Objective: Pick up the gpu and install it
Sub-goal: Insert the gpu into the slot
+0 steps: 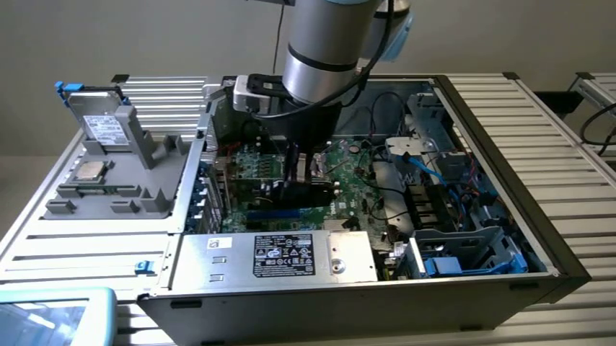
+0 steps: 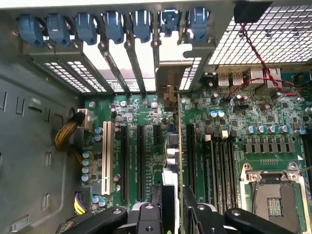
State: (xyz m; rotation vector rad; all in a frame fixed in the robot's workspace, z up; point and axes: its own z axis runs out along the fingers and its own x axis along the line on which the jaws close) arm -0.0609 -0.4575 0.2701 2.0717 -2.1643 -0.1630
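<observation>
The gpu (image 2: 171, 161) is a thin green card, seen here from its edge, with a silver bracket (image 2: 168, 90) at one end. It stands upright on its long edge, clamped between the two fingers of the gripper (image 2: 171, 217). It is over the green motherboard (image 2: 146, 112) and runs along the long black slots, and its bracket end is near the rear slot openings. Whether its lower edge already sits in a slot, I cannot tell. In the exterior view the gpu (image 1: 306, 189) shows its black cooler block. There it is toward 9 o'clock from the middle of the open case (image 1: 495, 155).
</observation>
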